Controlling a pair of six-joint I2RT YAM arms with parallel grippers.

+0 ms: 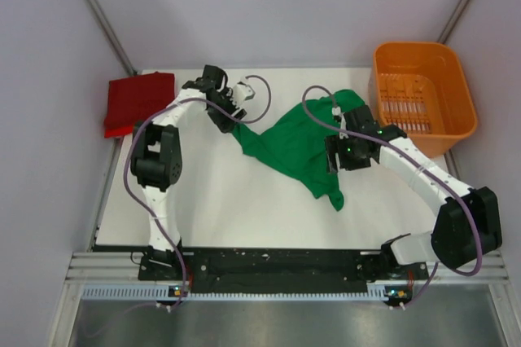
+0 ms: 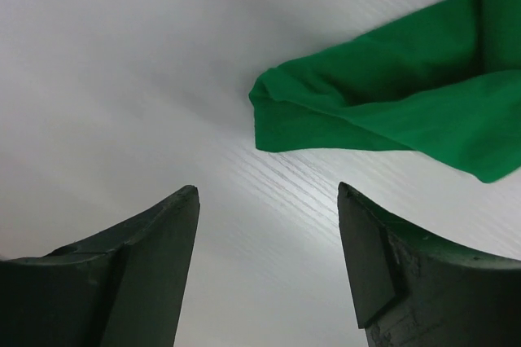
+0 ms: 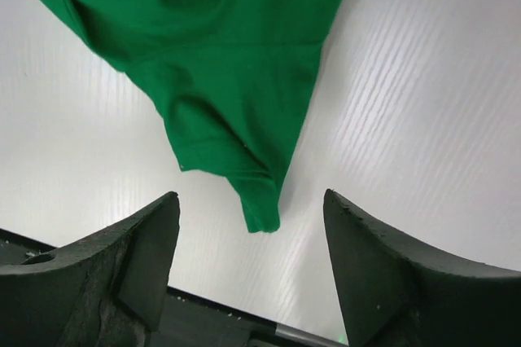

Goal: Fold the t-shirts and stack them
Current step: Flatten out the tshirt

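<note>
Ok, status: bright green cloth short-sleeved t-shirt (image 1: 297, 147) lies unfolded and rumpled on the white table (image 1: 244, 200), just left of the orange plastic basket (image 1: 415, 47). It runs diagonally. One bunched corner sits near the basket's left wall, a narrow end points away from the basket, and a tapered tail points to the near table edge. Cloth is plain, with soft creases and no flat panel anywhere. The narrow end shows as a doubled-over hem fold in the left wrist view. Dark red cloth t-shirt (image 1: 138, 103) is well apart from the basket, at the opposite far corner of the table. It lies as a flat, roughly rectangular patch, partly over the table's left edge. Left gripper (image 2: 267, 188) is by the green shirt's end farthest from the basket, fingers spread, bare table between them. Right gripper (image 3: 250, 194) is over the basket side of the green shirt, fingers also spread. The tail tip lies on the table below the gap, not pinched.
</note>
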